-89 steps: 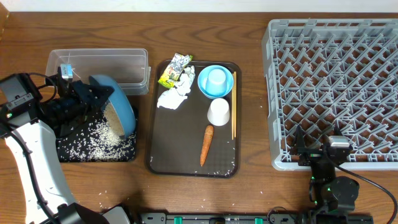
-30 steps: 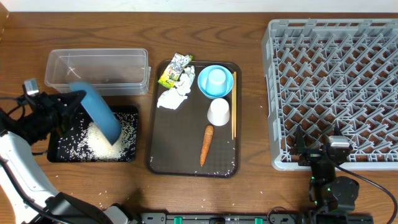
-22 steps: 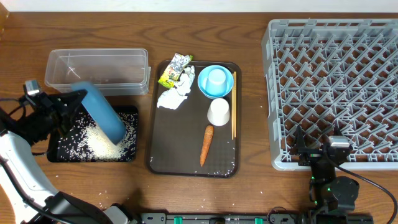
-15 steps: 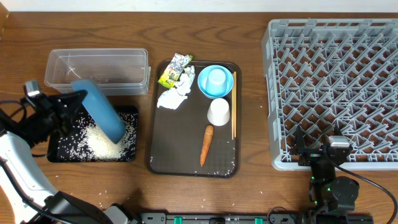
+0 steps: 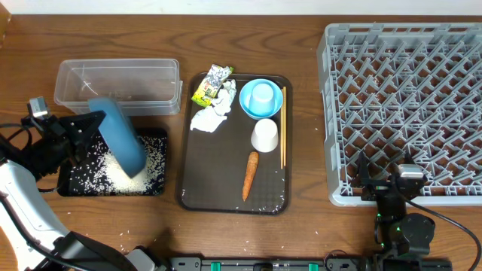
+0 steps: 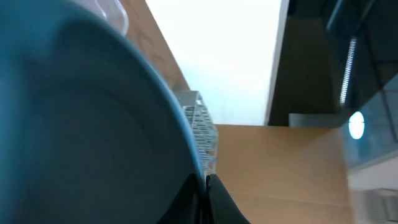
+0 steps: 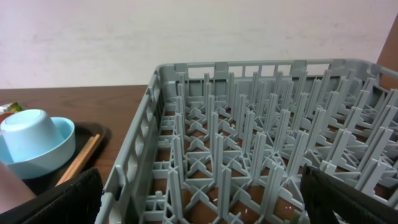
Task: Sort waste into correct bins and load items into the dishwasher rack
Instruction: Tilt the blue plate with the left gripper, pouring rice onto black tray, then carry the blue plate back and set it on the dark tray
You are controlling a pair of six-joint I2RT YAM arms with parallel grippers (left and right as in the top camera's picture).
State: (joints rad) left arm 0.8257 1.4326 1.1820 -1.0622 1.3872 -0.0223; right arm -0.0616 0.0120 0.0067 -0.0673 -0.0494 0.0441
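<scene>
My left gripper point(image 5: 81, 132) is shut on the rim of the blue plate point(image 5: 117, 137), which stands steeply tilted over the black tray point(image 5: 69, 185). A pile of rice point(image 5: 120, 168) lies in that tray. In the left wrist view the plate point(image 6: 81, 124) fills the left side, pinched at the gripper point(image 6: 204, 186). The brown serving tray point(image 5: 226, 197) carries the wrapper point(image 5: 211, 84), tissue point(image 5: 214, 114), carrot point(image 5: 250, 175), white cup point(image 5: 264, 135), chopsticks point(image 5: 283, 128) and the bowl point(image 5: 248, 104) with the light-blue cup point(image 5: 262, 93) upside down in it. My right gripper point(image 5: 385, 185) stands open at the front edge of the rack point(image 5: 407, 98).
The clear tub point(image 5: 119, 83) sits just behind the black tray. Stray rice grains lie on the table point(image 5: 135, 239) in front of the black tray. The rack point(image 7: 249, 155) fills the right wrist view, with the bowl point(image 7: 62, 142) at its left.
The plate has shifted slightly to the left over the black tray. The rice pile lies where it fell. The right arm has not moved.
</scene>
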